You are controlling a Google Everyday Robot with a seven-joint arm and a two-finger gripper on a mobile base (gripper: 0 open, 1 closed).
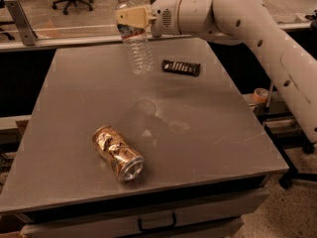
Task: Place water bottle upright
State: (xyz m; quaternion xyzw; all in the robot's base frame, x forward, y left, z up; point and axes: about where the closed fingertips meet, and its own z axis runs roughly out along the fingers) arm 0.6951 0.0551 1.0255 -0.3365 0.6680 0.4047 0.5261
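Leftmost, at seven o'clock on the table (64, 108), a dented gold can (118, 152) lies on its side, well apart from the work. At twelve o'clock the gripper (132, 18) pinches the water bottle (139, 51) just under its white cap, so the body hangs free. The bottle tilts slightly, cap toward eleven and base toward five. Its shadow, nearer the table's middle, suggests the base is off the surface. A dark flat packet (182, 67) rests at one o'clock, near the base. The bottle should be plumb before lowering.
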